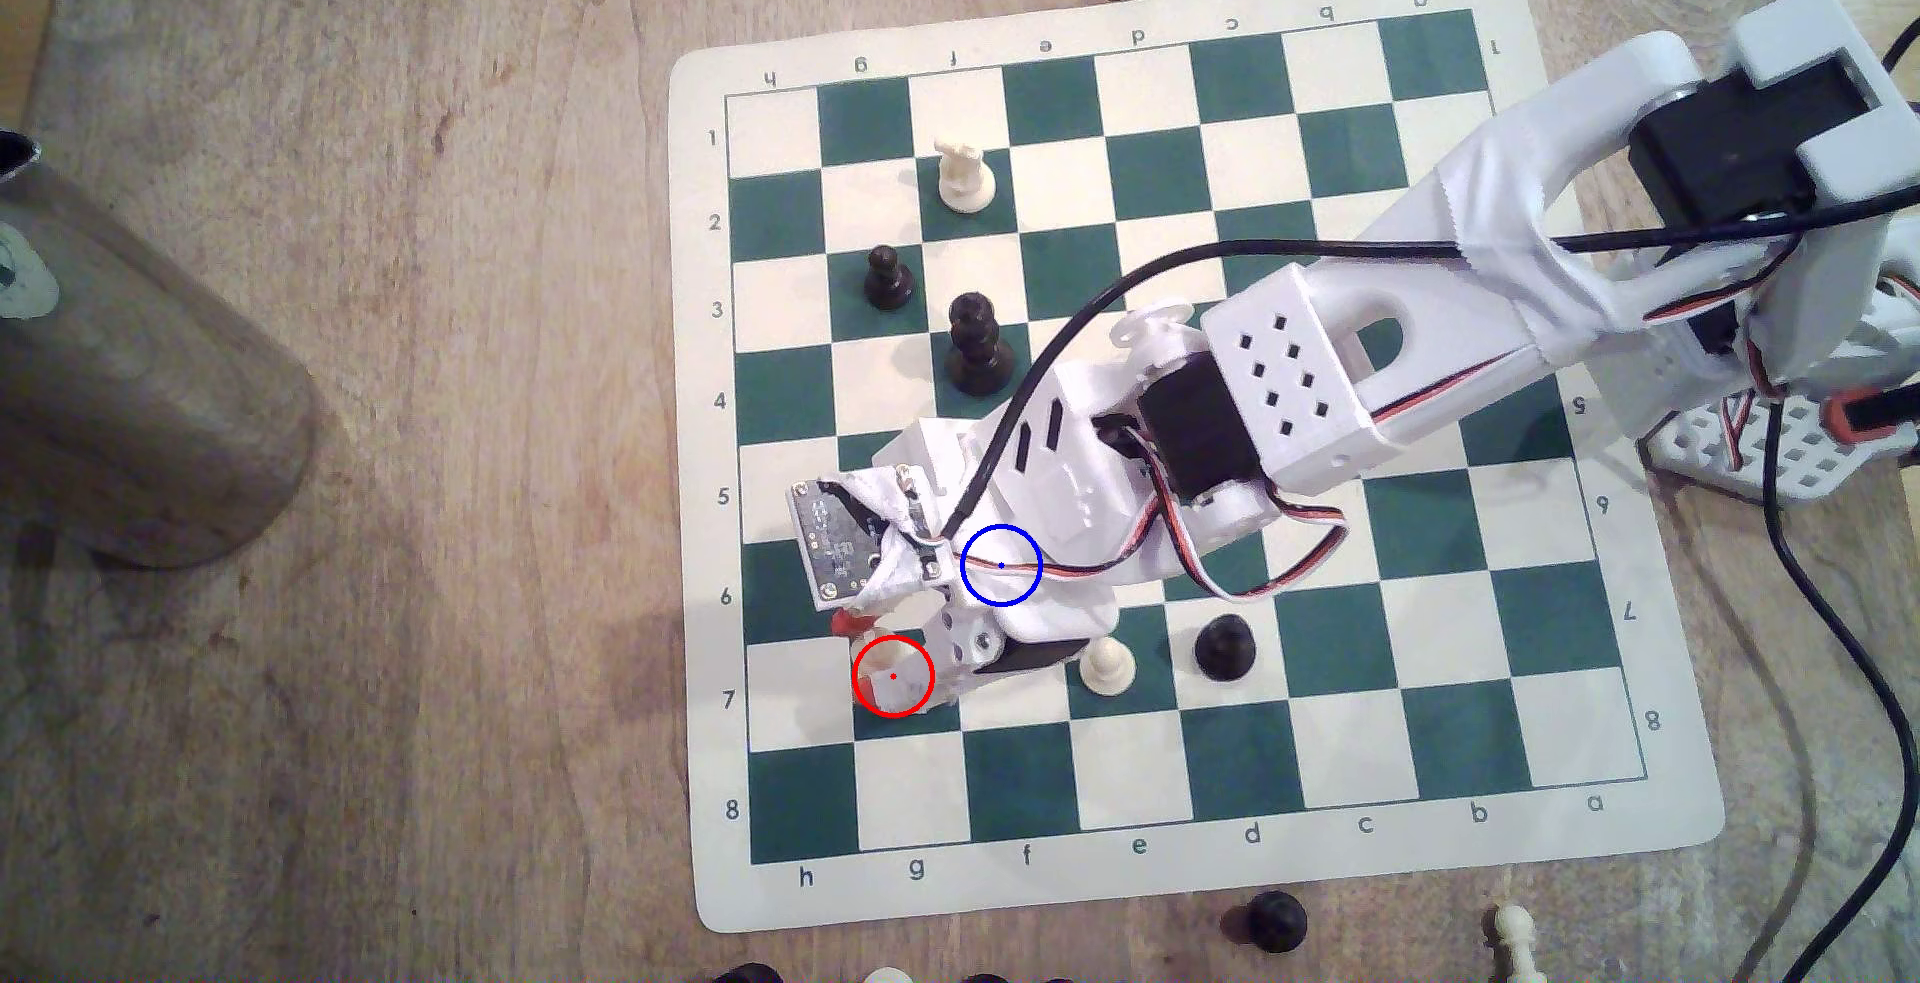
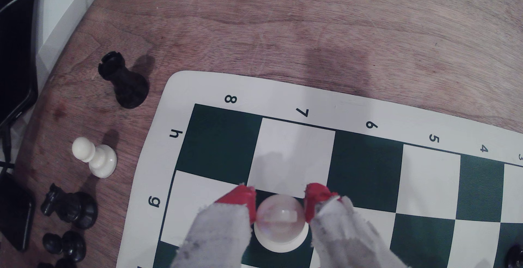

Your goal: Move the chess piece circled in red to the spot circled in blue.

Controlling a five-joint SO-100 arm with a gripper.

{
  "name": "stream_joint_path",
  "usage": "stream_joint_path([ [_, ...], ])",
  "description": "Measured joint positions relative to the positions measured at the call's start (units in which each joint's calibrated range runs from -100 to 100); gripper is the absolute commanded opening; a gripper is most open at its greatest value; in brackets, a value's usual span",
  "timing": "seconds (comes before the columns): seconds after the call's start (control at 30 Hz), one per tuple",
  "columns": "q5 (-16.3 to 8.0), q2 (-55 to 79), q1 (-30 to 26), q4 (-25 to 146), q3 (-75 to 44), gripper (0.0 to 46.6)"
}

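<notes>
Here, in the exterior view, the arm reaches in from the exterior view's right across the board [image 1: 1558, 734] and bends down over rows 6 and 7. The red circle [image 1: 892, 676] sits on the dark g7 square, and the cream piece [image 1: 883, 664] inside it is mostly covered by the gripper [image 1: 891, 642]; only a pale top and a bit of red finger tip show. The blue circle [image 1: 1001, 565] is drawn one square diagonally away, at f6, where the arm's white body and wires hide the square itself. A cream pawn [image 1: 1107, 668] stands on e7 and a black pawn [image 1: 1224, 647] on d7, just beside it. Farther up the board are a black pawn [image 1: 888, 278], a taller black piece [image 1: 977, 343] and a cream piece [image 1: 964, 176].

In the wrist view, the gripper [image 2: 280, 203] has its 2 red-tipped fingers [image 2: 240, 197] flanking the cream piece [image 2: 280, 222], which stands upright on g7. Both tips are at the rounded head's sides; whether they press it I cannot tell. Off the board lie a black rook [image 2: 124, 81], a white pawn [image 2: 94, 156] and a black knight [image 2: 69, 205].
</notes>
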Motion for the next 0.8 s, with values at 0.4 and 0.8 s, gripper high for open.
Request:
stream_joint_path([
  [0.4, 0.0, 0.0, 0.0, 0.32, 0.0, 12.5],
  [0.8, 0.2, 0.92, -0.66, 1.59, 0.0, 0.5],
])
